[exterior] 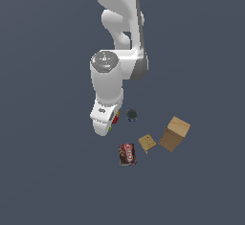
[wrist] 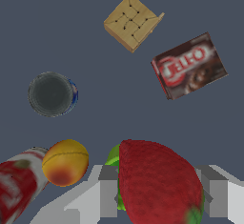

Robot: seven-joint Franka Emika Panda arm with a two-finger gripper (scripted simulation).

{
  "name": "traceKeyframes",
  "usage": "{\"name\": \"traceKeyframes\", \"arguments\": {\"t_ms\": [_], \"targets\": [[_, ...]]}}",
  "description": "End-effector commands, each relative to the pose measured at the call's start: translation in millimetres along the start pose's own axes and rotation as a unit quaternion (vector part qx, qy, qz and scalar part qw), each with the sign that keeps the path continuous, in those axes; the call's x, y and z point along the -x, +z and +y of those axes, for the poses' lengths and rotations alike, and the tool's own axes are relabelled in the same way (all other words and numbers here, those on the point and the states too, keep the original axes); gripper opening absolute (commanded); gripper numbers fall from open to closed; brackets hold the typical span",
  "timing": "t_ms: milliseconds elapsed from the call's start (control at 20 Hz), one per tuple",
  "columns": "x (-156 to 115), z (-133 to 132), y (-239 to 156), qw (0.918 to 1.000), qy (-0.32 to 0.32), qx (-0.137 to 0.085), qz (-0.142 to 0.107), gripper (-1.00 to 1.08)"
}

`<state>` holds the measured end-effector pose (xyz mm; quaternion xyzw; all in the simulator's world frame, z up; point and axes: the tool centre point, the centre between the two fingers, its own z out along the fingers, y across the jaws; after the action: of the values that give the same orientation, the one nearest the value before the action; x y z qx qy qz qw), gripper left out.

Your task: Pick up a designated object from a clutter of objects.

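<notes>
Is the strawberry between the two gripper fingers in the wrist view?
Yes, the strawberry sits between the two gray fingers of the gripper, one on each side.

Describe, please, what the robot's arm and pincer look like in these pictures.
The arm is glossy white with rounded, bulbous links and grey bands at the side seams. One joint carries a round grey cap with a faint marking. The pincer has blocky light-grey fingers with angular, squared faces. No cables show.
</notes>
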<state>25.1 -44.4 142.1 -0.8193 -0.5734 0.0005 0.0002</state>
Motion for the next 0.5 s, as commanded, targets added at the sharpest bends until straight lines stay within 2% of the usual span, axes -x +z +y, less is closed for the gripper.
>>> {"name": "traceKeyframes", "arguments": {"t_ms": [0,450], "targets": [[4.5,2.4,-29.4,1.0,0.0,0.0,0.001,-1.0],[20.3,12.4,-129.6,1.0,-0.001,0.0,0.002,-1.0]]}}
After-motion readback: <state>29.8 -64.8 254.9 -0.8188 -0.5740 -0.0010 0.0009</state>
